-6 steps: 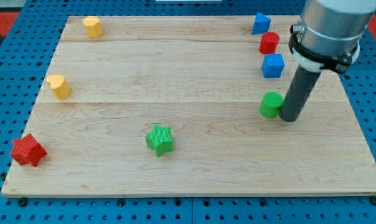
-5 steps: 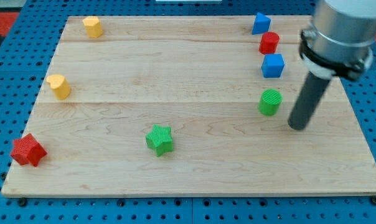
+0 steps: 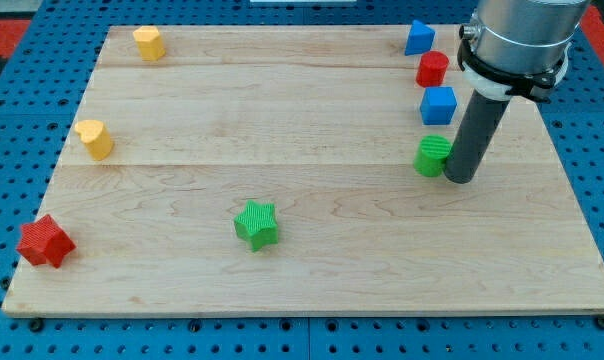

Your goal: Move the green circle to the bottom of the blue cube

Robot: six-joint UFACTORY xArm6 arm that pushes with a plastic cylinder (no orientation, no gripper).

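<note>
Green circle (image 3: 433, 155) sits just below the blue cube (image 3: 438, 105) near the wooden board's (image 3: 312, 110) right edge, and we see my tip (image 3: 460, 180) touching its right side, our rod carrying no gripper.

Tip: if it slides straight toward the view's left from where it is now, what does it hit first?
The green circle. My tip sits right beside it on the view's right, apparently touching or nearly so. Beyond the circle that line looks free of other blocks, though depth is hard to judge.

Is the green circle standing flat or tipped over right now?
Flat. The green circle sits upright on the board, top face level, below the blue cube, with my tip at its right side.
</note>
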